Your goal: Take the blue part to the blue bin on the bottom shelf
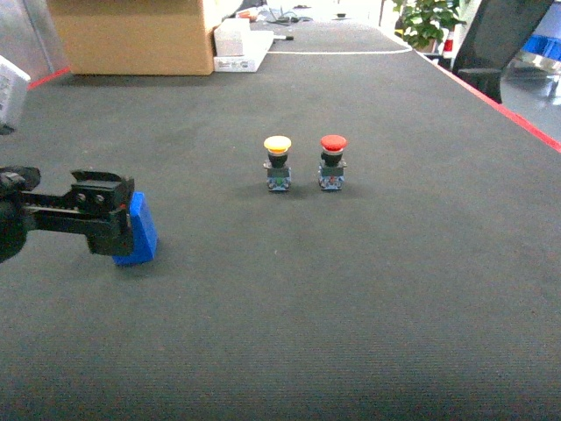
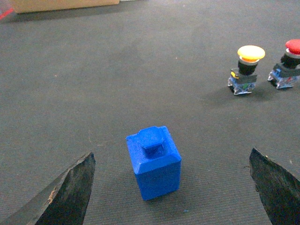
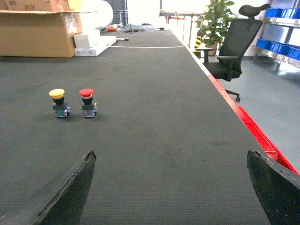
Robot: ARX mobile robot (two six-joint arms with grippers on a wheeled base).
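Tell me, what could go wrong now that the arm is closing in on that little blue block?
The blue part stands upright, narrow and tall, between the open fingers of the left gripper; if one finger touches first, it could tip over or slide on the dark mat. The yellow button and red button stand apart from it, so a wide swing afterwards might knock them. Blue bins show on the shelves in the right wrist view.

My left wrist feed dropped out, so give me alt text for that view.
A blue part stands upright on the dark mat, centred between the open left hand's two dark fingertips, untouched. At upper right, a yellow-capped push button and a red-capped push button stand side by side.
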